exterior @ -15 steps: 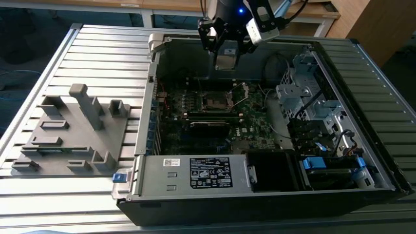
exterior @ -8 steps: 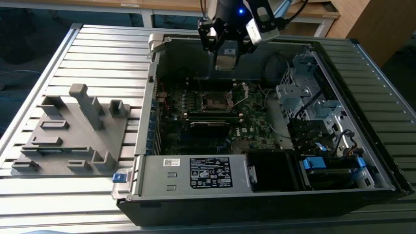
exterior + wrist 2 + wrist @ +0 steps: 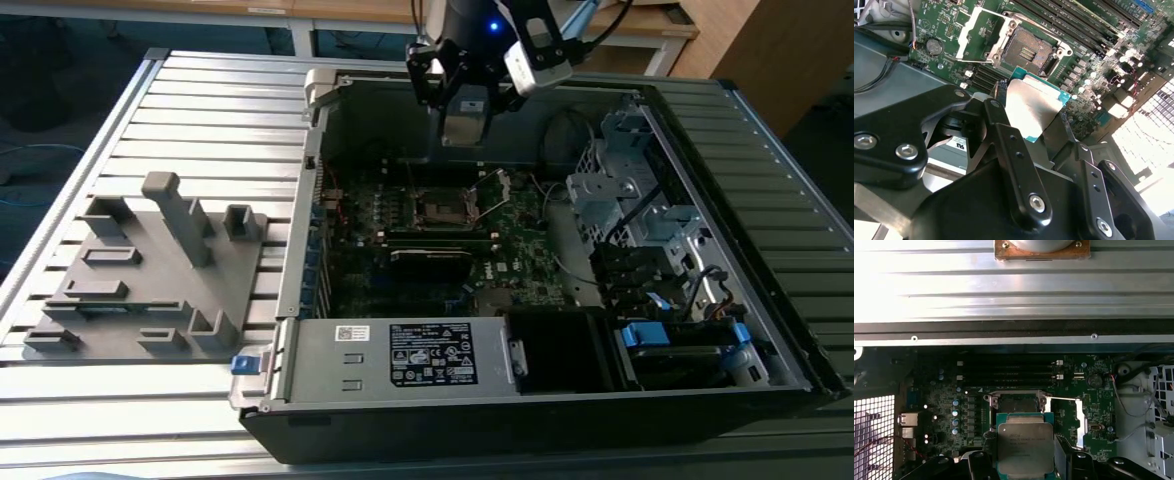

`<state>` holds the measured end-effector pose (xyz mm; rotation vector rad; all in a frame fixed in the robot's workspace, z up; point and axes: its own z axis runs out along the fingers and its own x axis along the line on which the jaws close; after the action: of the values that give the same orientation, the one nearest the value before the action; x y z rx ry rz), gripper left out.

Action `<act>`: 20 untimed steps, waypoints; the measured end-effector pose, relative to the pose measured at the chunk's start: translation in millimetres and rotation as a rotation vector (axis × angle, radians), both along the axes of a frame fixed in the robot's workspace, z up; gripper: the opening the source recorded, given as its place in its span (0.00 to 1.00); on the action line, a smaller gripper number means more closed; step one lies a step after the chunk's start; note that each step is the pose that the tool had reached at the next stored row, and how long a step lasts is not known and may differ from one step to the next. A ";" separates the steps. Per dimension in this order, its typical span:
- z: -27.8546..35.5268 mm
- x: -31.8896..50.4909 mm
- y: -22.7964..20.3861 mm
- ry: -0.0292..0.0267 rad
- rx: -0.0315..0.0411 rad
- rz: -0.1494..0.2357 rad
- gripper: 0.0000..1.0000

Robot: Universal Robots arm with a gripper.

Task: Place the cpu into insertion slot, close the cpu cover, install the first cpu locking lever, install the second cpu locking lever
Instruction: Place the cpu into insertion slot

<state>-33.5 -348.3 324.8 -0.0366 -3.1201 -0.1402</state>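
I see the ribbed metal surface (image 3: 200,110) carrying an open computer case (image 3: 534,425) across the centre and right of the exterior frame. Its green board (image 3: 400,270) lies at the frame's middle. My tool (image 3: 463,125) hangs at the upper middle, above the board. In the second wrist view its fingers (image 3: 996,107) are clamped on two edges of the cpu (image 3: 1031,107), holding it off the board near the insertion slot (image 3: 1026,50). The slot's dark centre is bare. The cpu cover (image 3: 962,40) lies swung open beside it.
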 end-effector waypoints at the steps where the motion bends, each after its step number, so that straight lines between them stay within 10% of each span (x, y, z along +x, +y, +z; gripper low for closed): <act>1: -0.1 0.0 0.0 0.0001 -0.0001 0.000 0.54; 20: -3.6 0.0 0.0 0.0000 -0.0001 0.000 0.54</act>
<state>-33.5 -348.3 321.1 -0.0366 -3.1201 -0.1401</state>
